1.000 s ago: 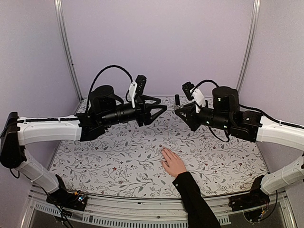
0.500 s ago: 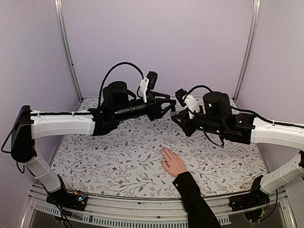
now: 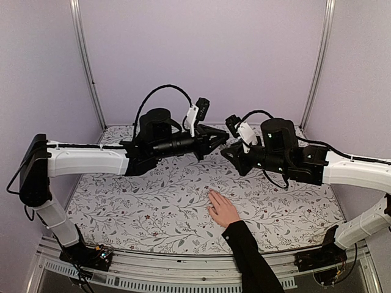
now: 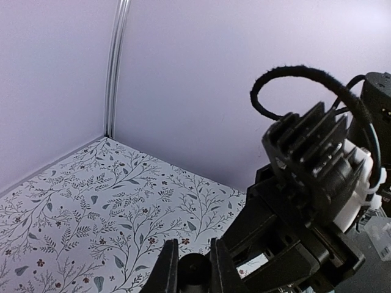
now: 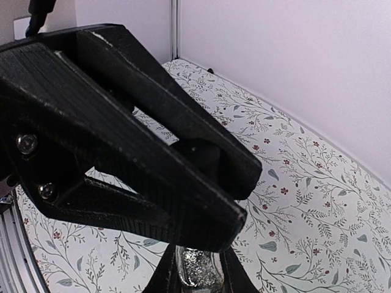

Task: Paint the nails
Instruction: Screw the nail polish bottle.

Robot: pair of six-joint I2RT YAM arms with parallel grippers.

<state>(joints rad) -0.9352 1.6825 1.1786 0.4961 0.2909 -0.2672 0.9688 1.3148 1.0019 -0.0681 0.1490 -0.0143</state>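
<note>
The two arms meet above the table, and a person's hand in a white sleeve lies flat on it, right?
Not quite: the sleeve behind the hand is black, not white; the top view shows it. The rest holds.

Left gripper (image 3: 220, 136), right gripper (image 3: 226, 151) — jaws clamped

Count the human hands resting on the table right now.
1. A single hand in a black sleeve lies flat on the floral table, near its front edge, slightly right of centre. No other hand shows in any view.
</note>
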